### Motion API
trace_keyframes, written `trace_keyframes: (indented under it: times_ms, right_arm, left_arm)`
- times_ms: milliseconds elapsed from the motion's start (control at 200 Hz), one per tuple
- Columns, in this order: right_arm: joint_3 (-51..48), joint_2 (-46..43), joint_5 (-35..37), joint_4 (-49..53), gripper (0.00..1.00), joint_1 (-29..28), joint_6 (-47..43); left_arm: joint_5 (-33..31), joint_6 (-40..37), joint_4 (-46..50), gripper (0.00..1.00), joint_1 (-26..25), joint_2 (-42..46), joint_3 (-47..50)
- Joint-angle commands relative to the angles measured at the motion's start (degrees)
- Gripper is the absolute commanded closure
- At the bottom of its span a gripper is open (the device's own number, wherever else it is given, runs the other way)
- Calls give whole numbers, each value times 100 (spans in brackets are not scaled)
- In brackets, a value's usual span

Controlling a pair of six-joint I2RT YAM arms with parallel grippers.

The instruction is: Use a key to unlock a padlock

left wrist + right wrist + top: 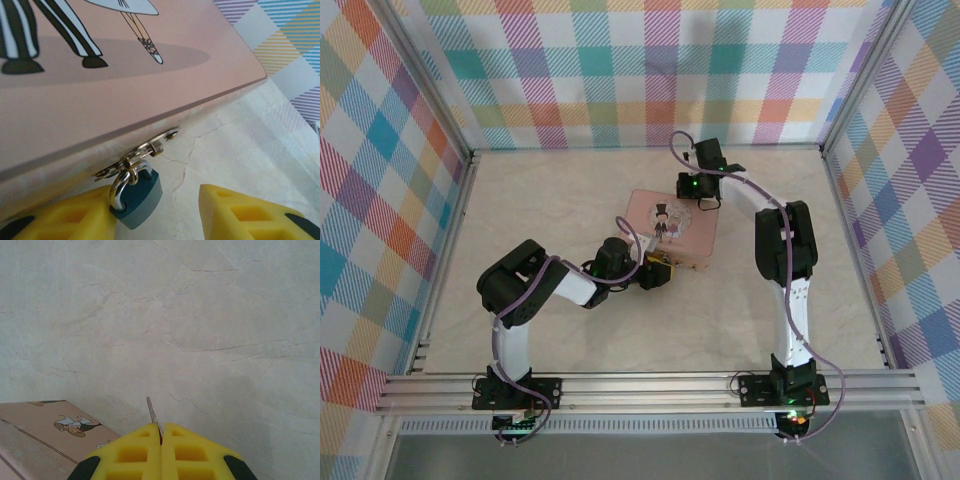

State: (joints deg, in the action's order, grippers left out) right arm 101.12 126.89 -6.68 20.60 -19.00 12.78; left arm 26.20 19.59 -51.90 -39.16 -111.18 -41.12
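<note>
The small padlock (140, 197), teal body with a silver shackle, hangs from the metal hasp (150, 150) on the front of the pink picture tin (125, 100). My left gripper (155, 207) is open around it: the left yellow finger (70, 220) touches the lock's side, and the right finger (245, 215) stands apart. From above, the left gripper (658, 270) sits at the near edge of the tin (670, 228). My right gripper (161, 427) is shut on the key (151, 412), whose thin blade sticks out past the fingertips. It hovers by the tin's far side (703, 200).
The pale marbled table (570, 200) is walled by plaid panels (620, 70) on three sides. A corner of the tin (40, 440) lies at the lower left of the right wrist view. An aluminium rail (650, 385) runs along the near edge.
</note>
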Motion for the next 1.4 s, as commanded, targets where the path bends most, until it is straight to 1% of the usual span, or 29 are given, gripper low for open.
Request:
trace_keyframes:
  times_ms: [0, 100, 200, 260, 385, 480, 700, 875, 1030, 1155, 1255, 1395]
  right_arm:
    - [-215, -140, -194, 541, 100, -129, -20]
    - [-220, -146, -167, 545, 100, -125, -29]
    - [-225, -160, -167, 543, 100, -130, -50]
    - [-200, -170, -172, 555, 100, -123, -47]
    - [-122, -280, -168, 612, 100, -121, -45]
    - [-54, -465, -24, 698, 100, -95, -64]
    - [-93, -968, 295, 832, 100, 163, -48]
    - [-523, -1447, 719, 871, 100, 400, 52]
    - [-1368, -2076, 1387, 880, 100, 620, 394]
    - [-2099, -2492, 1737, 856, 100, 857, 634]
    - [-2484, -2599, 1682, 733, 100, 899, 628]
    - [-2752, -2514, 1275, 502, 100, 875, 727]
  left_arm:
    - [332, 210, -833, 54, 48, -90, -163]
    - [455, 398, -980, 55, 57, -161, -194]
    - [546, 423, -930, 50, 48, -190, -225]
    - [536, 392, -836, 48, 50, -185, -229]
    - [381, 300, -606, 48, 51, -183, -256]
    - [319, 273, -497, 48, 55, -185, -265]
    - [246, 245, -461, 48, 57, -149, -229]
    - [263, 240, -444, 48, 57, -148, -202]
    - [263, 230, -426, 48, 54, -175, -194]
    - [254, 242, -435, 48, 53, -200, -209]
    - [244, 251, -401, 47, 58, -216, -241]
    - [263, 278, -406, 47, 55, -322, -316]
